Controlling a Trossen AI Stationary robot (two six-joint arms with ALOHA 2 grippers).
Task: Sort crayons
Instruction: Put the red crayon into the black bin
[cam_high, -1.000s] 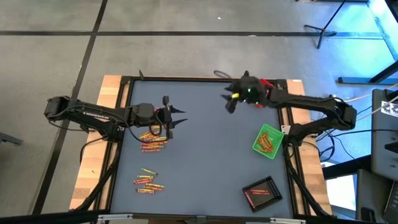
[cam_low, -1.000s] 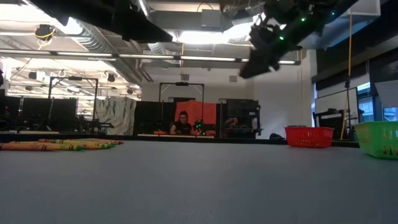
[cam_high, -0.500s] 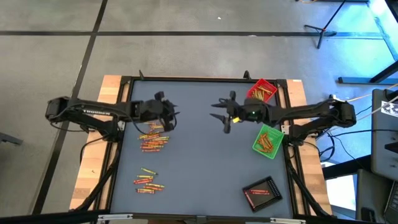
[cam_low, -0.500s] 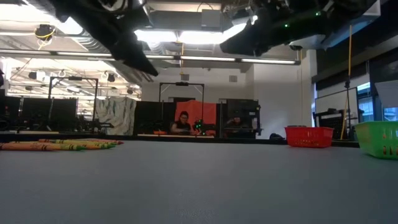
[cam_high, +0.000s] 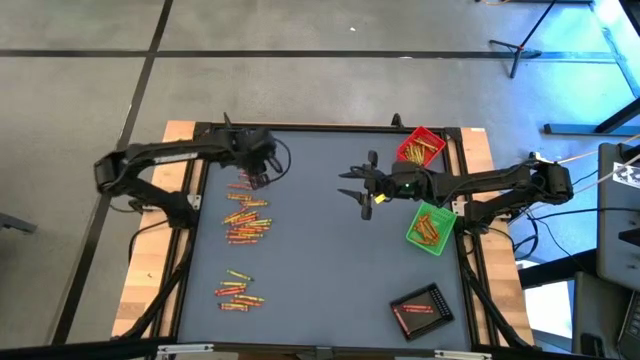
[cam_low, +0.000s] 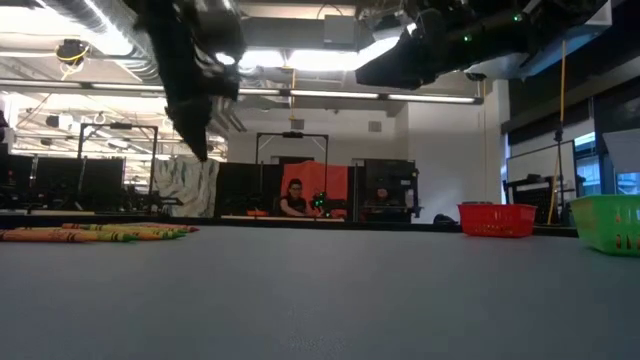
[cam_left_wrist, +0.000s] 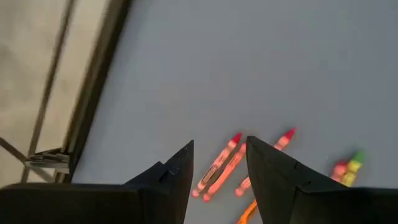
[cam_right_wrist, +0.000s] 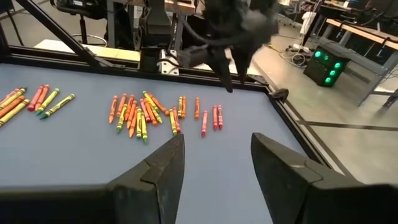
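Observation:
The crayons lie flat on the grey table in two loose groups on its left half, one (cam_high: 246, 215) mid-left and one (cam_high: 238, 290) near the front; they also show in the right wrist view (cam_right_wrist: 155, 112) and the low view (cam_low: 100, 233). My left gripper (cam_high: 255, 172) is open and empty, pointing down above the far end of the mid-left group, with red crayons (cam_left_wrist: 217, 168) below its fingers (cam_left_wrist: 219, 144). My right gripper (cam_high: 358, 188) is open and empty above the table's middle, pointing toward the table's left (cam_right_wrist: 216, 140).
A red tray (cam_high: 420, 147) stands at the far right, a green tray (cam_high: 432, 225) at mid-right and a black tray (cam_high: 420, 308) at the near right, each holding crayons. Bare grey table lies between the arms. A person sits in the room behind (cam_low: 293, 200).
My left gripper has gone toward the table's far edge and turned from pointing toward the table's right to pointing down over the crayons. My right gripper has gone from beside the red tray toward the table's middle, then stayed almost still.

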